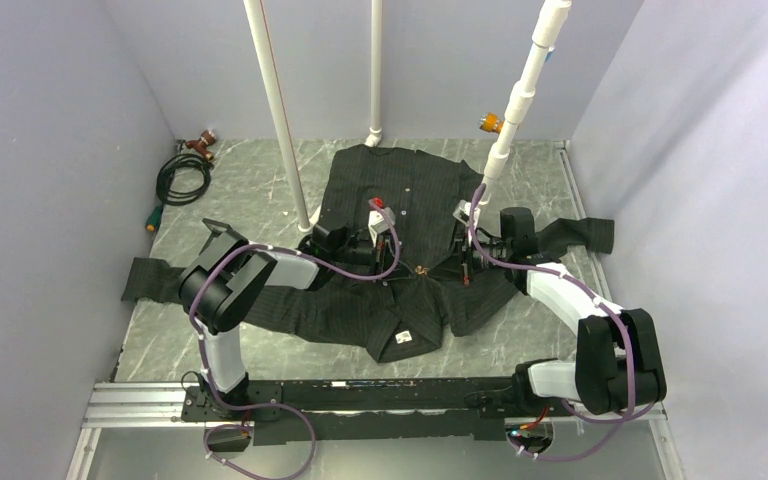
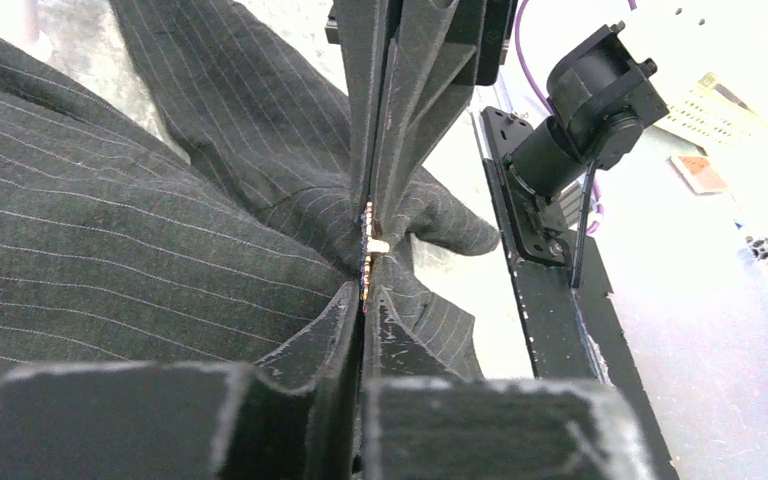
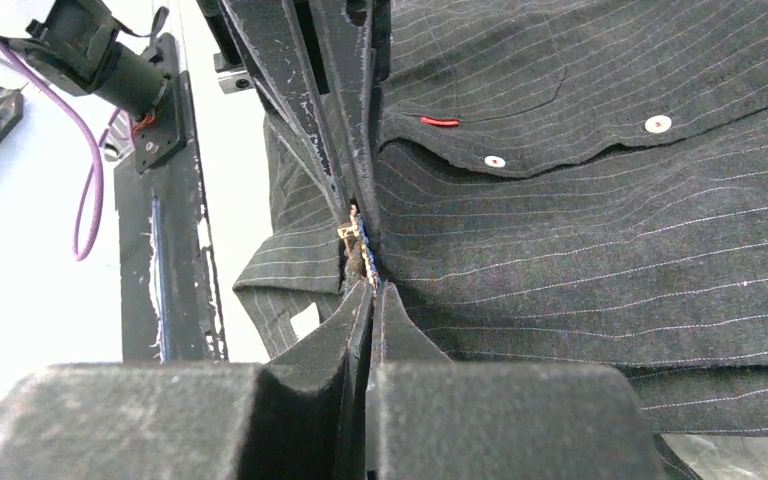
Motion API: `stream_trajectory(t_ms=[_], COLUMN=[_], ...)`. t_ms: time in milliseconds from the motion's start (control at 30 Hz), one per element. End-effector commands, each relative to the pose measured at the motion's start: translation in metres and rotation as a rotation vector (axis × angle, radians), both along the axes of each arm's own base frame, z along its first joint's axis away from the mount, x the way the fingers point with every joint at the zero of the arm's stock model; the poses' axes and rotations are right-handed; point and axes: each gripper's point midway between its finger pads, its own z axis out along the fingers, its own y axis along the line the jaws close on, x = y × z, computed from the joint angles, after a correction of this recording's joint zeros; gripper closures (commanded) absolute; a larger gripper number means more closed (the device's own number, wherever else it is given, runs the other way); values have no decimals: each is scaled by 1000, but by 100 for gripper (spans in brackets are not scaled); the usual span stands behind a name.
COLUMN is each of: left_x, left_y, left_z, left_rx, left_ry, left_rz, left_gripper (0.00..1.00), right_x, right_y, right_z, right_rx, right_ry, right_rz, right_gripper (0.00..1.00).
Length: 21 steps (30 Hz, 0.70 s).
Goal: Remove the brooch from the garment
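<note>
Robot lab test cell. Plain grey partition walls (image 1: 40, 150) box in a marble-pattern tabletop (image 1: 260, 350). Two robot arms (image 1: 225, 285) bolted to an aluminium extrusion rail (image 1: 140, 400), exposed purple cabling (image 1: 200, 345), white PVC poles (image 1: 280, 110) as rigging, coiled hose (image 1: 182, 180) left in the corner.

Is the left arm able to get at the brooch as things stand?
Likely yes: the left arm has its jaws at the brooch on the shirt, closed on it. The right arm meets them from the opposite side without covering it.
</note>
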Motion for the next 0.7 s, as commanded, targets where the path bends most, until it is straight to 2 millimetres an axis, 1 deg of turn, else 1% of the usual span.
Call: stream_trajectory(t_ms=[0, 67, 167, 267, 400, 533, 667], left_x=[0, -1, -3, -5, -12, -14, -20], left_y=[-6, -6, -3, 0, 0, 0, -2], left_z=[18, 19, 16, 13, 8, 11, 11], left_rx=[-45, -42, -18, 11, 48, 48, 48], left_ry=[-64, -78, -109, -167, -242, -261, -272], left_rz=[-39, -43, -59, -76, -134, -159, -186], left_gripper=[99, 100, 100, 100, 100, 100, 100], right_x=[0, -2, -2, -3, -2, -9, -12], right_y=[4, 3, 1, -3, -7, -4, 0], right_z=[15, 14, 15, 15, 17, 14, 9], right_rx=[26, 16, -10, -56, -119, -174, -191], right_ry=[-67, -69, -91, -120, -189, -222, -224], right_rz=[50, 56, 74, 96, 142, 196, 212], right_gripper=[100, 98, 81, 73, 69, 61, 61])
